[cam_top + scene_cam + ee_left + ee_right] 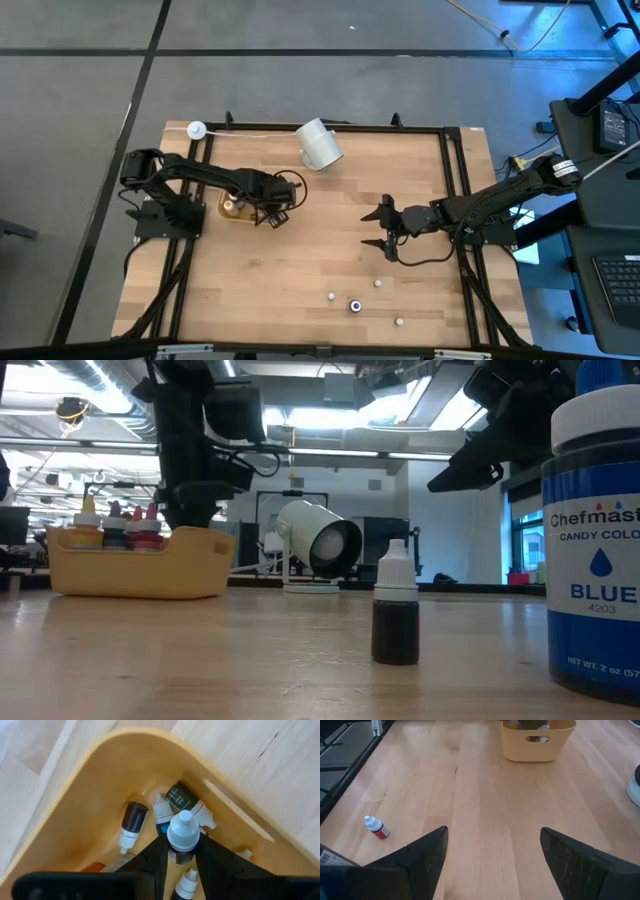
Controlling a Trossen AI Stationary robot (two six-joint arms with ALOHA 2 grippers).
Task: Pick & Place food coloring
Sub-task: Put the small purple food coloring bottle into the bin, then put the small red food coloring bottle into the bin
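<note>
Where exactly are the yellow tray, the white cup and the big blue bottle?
yellow tray [140,570]: low view, its front wall.
white cup [321,146]: high view, its side, held up on a stand.
big blue bottle [598,560]: low view, its label.

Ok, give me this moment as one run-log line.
left gripper: in yellow tray, fingers around white-capped bottle | right gripper: open, mid-table, empty | loose bottles near front edge
</note>
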